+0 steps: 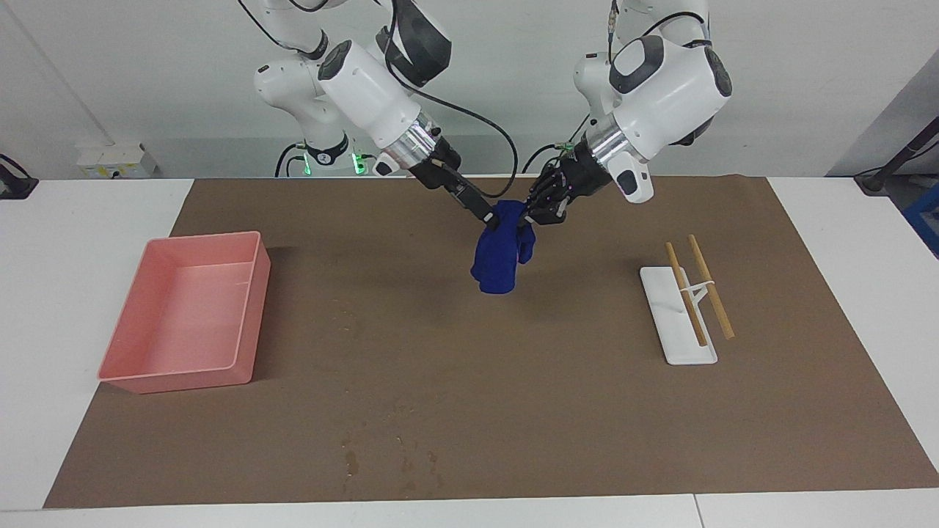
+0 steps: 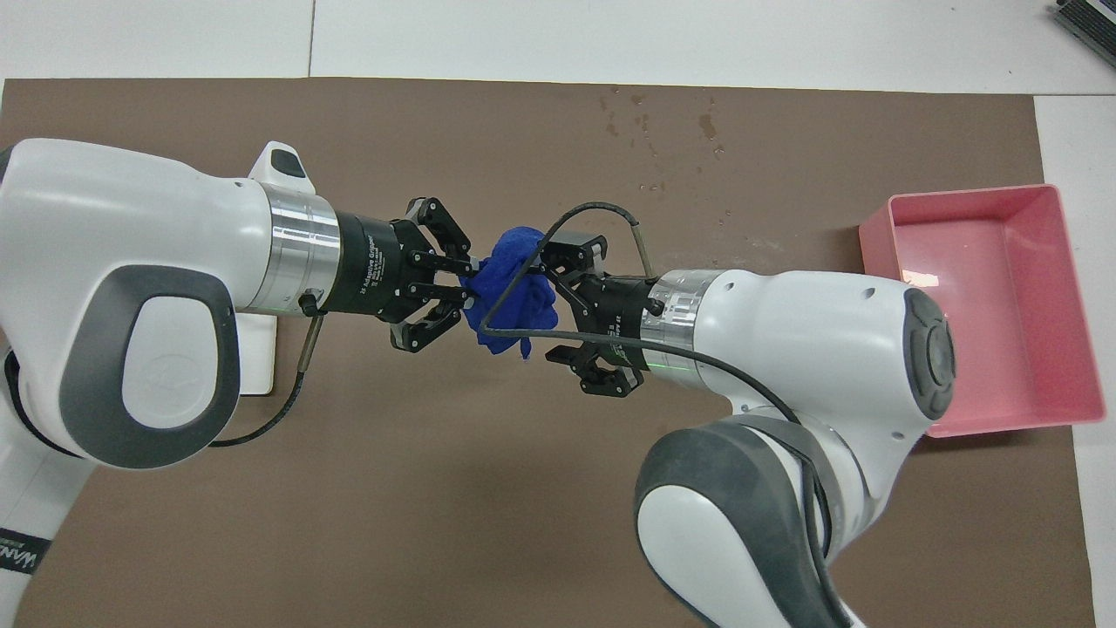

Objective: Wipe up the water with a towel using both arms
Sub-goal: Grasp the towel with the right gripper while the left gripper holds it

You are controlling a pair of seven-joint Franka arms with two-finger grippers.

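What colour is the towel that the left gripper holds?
The towel is dark blue, plain; the facing view shows it best.

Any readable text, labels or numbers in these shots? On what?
White print on left claw body: too small to read.
White print on right claw body: too small to read.
"WAN": black band at overhead view's bottom corner, rest cut off.
Nothing else legible.
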